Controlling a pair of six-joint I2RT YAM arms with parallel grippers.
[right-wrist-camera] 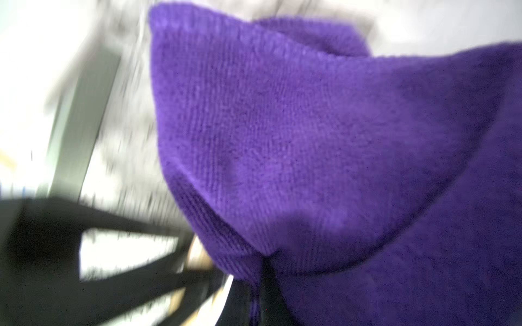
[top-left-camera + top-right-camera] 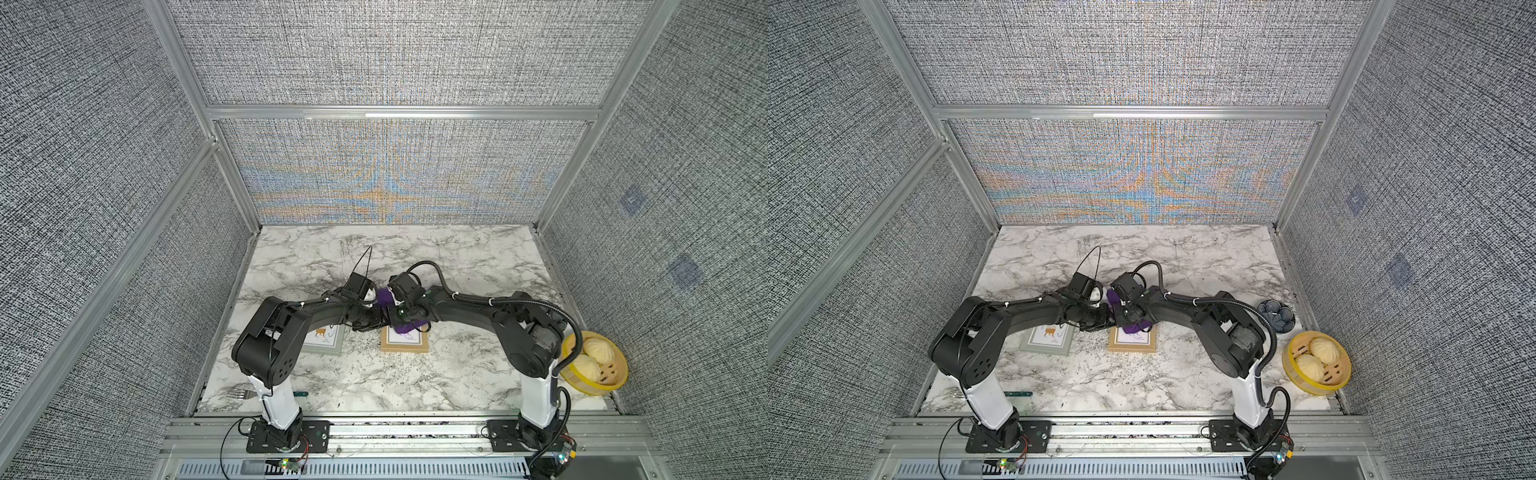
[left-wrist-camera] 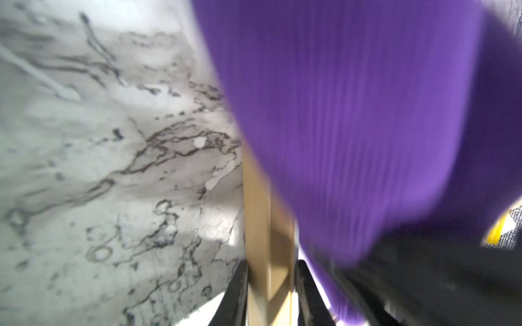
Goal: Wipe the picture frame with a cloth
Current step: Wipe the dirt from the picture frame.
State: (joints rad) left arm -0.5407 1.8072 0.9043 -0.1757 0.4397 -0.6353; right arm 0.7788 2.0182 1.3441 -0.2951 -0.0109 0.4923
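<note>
Right now the wiping step looks to be in hand. The left gripper (image 3: 272, 293) is clamped on one edge of the tan wooden picture frame (image 2: 405, 345). That frame lies near the middle of the white marble counter (image 2: 374, 386), just right of a grey-green picture frame (image 2: 323, 338). The right gripper (image 2: 395, 318) is squeezed tight on the soft purple cloth (image 1: 282, 141), and the cloth hangs down onto the far part of the tan frame. The near part is bare, so I think it is not wiped yet. Next, the cloth needs to rub across the picture toward the near edge, pressing softly, while the left gripper stops the frame from sliding
</note>
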